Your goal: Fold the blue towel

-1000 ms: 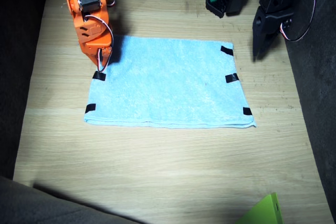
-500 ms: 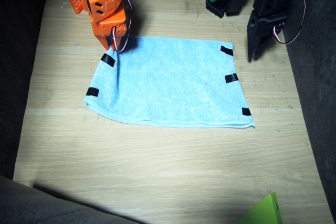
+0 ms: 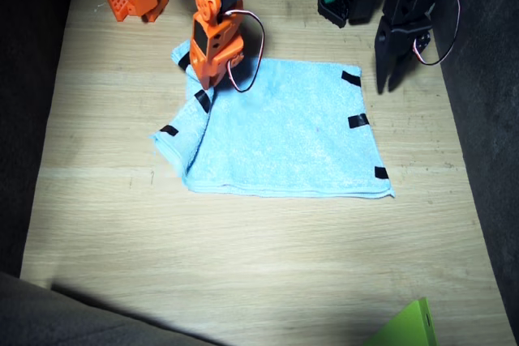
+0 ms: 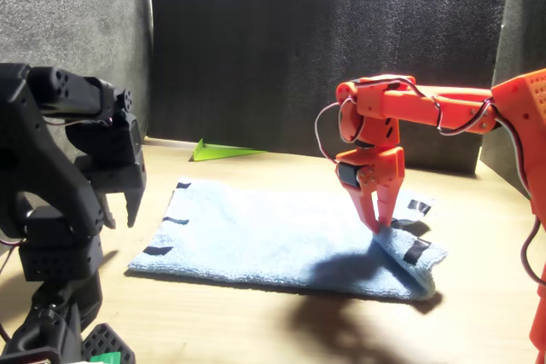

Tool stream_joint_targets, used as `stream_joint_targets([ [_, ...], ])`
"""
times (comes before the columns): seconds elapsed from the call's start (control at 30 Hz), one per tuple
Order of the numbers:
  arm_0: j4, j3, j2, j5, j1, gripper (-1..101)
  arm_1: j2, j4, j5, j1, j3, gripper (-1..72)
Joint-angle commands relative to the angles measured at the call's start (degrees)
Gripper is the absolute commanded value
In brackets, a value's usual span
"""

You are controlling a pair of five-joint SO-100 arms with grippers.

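Right end effector [image 3: 208, 83]: clamped on the blue towel [image 3: 284, 131], its edge lifted and doubled over
Left end effector [image 3: 391, 80]: fingers slightly apart, empty, above the tabletop [image 3: 243, 249]

Right gripper [image 3: 209, 83] fingertips hidden against blue towel [image 3: 284, 131], grip unclear from above | towel corner under raised fold concealed | left gripper [image 3: 392, 79] dark against shadow, jaw gap indistinct | lime-green piece [image 3: 409, 327] cut off by bottom edge | right arm [image 4: 478, 108] base cropped at picture edge in front view.
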State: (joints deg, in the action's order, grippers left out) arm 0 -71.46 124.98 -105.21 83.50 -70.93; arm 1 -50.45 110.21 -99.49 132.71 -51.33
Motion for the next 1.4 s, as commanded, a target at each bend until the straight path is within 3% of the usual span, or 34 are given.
stream_joint_targets([
  [0.0, -0.09, 0.44, -0.97, 1.14, -0.26, 14, -0.88, 1.23, 1.05, 3.43, 2.02, -0.1],
  [0.33, 0.53, 0.35, 0.09, 0.97, 0.70, 15, -1.23, 1.23, 4.13, 11.51, 2.81, -0.1],
  [0.87, 0.00, -0.70, 1.85, 1.05, 1.32, 15, 8.96, 1.32, 15.38, 2.99, 21.53, -0.3],
  [1.3, -0.70, -2.46, 4.83, 1.93, 2.02, 15, 11.51, 1.41, 15.91, 15.56, 21.62, -0.3],
  [1.37, -0.70, -2.72, 5.27, 2.02, 2.11, 15, 10.46, 1.41, 16.44, 16.61, 21.45, 8.3],
])
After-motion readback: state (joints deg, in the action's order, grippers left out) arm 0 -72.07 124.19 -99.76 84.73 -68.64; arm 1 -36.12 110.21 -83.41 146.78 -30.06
